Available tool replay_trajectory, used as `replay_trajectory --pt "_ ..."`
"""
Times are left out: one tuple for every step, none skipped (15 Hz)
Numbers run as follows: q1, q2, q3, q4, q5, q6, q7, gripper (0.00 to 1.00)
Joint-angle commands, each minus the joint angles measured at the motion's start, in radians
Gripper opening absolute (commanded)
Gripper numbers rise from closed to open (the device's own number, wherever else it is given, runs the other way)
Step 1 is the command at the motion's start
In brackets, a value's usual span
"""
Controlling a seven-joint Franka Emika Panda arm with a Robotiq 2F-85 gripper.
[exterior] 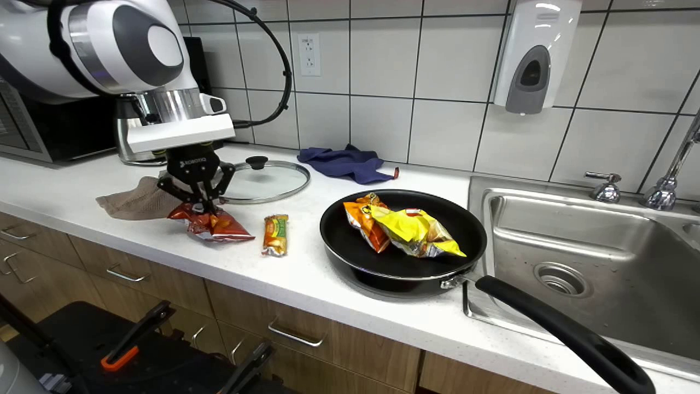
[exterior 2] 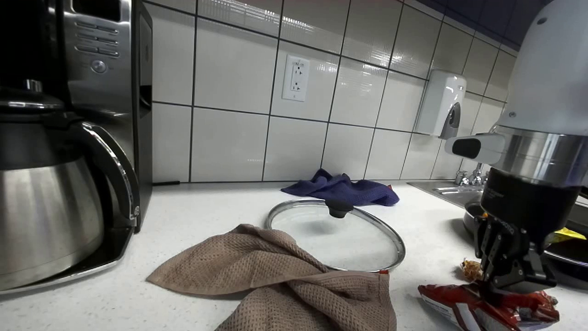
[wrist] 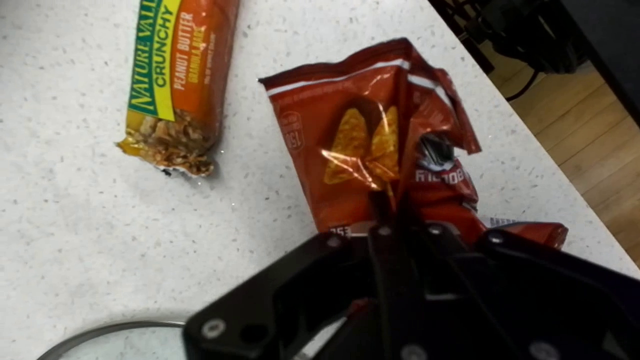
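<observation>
Here we're pinching a crumpled red foil chip bag (wrist: 372, 150) under our narrow-set black metal gripper (exterior: 208, 206), probably because slack film is folding easily, with an oblong orange-wrapped granola bar (wrist: 182, 75) lying nearby.

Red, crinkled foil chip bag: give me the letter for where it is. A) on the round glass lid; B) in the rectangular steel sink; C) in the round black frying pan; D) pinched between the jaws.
D, since the closed jaws pinch a fold of the red, crinkled foil chip bag, apart from the round black frying pan.
</observation>
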Motion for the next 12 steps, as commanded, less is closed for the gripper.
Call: replay_trajectory --pt "-0.027 -0.036 0.021 0.000 -0.014 -0.013 0.083 0.00" --pt "-0.030 -0.048 0.024 0.002 -0.018 -0.024 0.113 0.00" --pt "-0.034 -0.068 0.026 0.006 -0.022 -0.041 0.147 0.00" --pt "-0.040 -0.088 0.029 0.008 -0.031 -0.054 0.182 0.00" --pt "-0.049 -0.109 0.034 0.010 -0.047 -0.066 0.216 0.00" --pt "-0.058 -0.130 0.037 0.014 -0.057 -0.088 0.249 0.00" --pt "-0.066 -0.150 0.039 0.021 -0.061 -0.117 0.281 0.00" --pt "-0.073 -0.170 0.039 0.027 -0.062 -0.142 0.306 0.00" --pt "-0.081 -0.190 0.038 0.034 -0.060 -0.171 0.327 0.00" --pt "-0.087 -0.205 0.037 0.040 -0.059 -0.194 0.344 0.00" --pt "-0.095 -0.219 0.036 0.046 -0.058 -0.215 0.359 0.00" --pt "-0.105 -0.231 0.034 0.052 -0.059 -0.233 0.373 0.00"
